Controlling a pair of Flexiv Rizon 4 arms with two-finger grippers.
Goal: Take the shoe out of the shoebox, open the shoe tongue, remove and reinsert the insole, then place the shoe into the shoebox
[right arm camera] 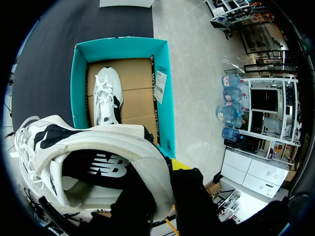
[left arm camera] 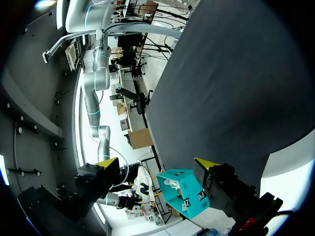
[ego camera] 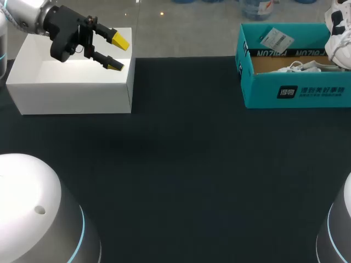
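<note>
The dark table (ego camera: 181, 164) fills the head view, with a white box (ego camera: 71, 82) at upper left and the teal shoebox (ego camera: 296, 93) at upper right. The shoe (ego camera: 340, 27) hangs above the shoebox at the upper right edge, clamped at its heel by the right gripper (right arm camera: 165, 189). A second shoe (ego camera: 299, 67) lies inside the shoebox. The left gripper (ego camera: 118, 53) hovers over the white box, fingers spread and empty. Taking the shoe out looks done; tongue, insole and return remain. The frame cuts off the shoe and hides the right gripper.
</note>
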